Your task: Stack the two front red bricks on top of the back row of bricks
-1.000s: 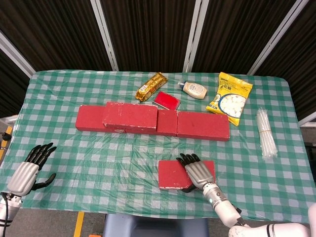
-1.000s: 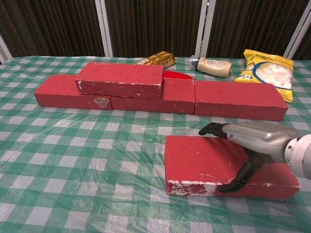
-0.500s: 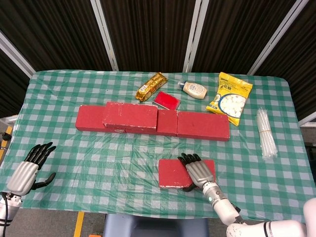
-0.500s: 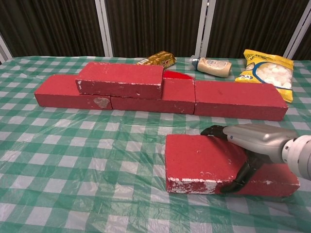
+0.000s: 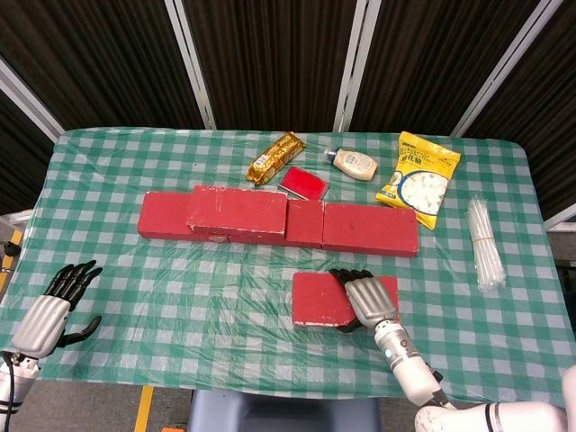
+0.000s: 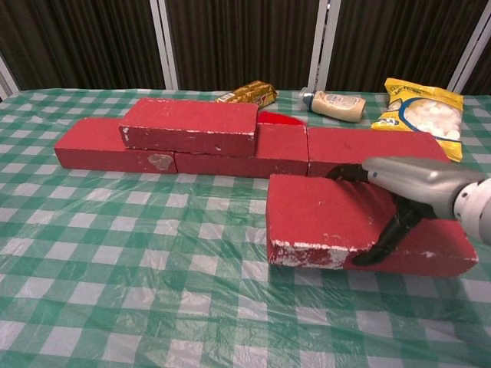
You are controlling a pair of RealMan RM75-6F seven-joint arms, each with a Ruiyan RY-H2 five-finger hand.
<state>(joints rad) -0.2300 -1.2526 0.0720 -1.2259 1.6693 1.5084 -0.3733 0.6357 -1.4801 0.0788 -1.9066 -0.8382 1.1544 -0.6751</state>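
My right hand (image 5: 369, 301) (image 6: 414, 192) grips a red brick (image 5: 322, 298) (image 6: 337, 222) across its width, with the thumb on the near face and the fingers over the top. The brick hangs just above the cloth, in front of the back row. The back row of red bricks (image 5: 369, 229) (image 6: 376, 157) runs across mid-table. A second red brick (image 5: 237, 213) (image 6: 190, 126) lies stacked on the row's left part. My left hand (image 5: 49, 310) hovers open at the table's front left corner, seen only in the head view.
Behind the row lie a gold snack bar (image 5: 275, 157), a small red packet (image 5: 302, 183), a sauce bottle (image 5: 355, 164) and a yellow snack bag (image 5: 419, 178). A bundle of clear straws (image 5: 483, 243) lies at the right edge. The green checked cloth (image 5: 180, 288) covers the table.
My right hand has closed on the front brick and lifted it off the cloth, carrying it slightly back toward the row. The left hand has stayed put.
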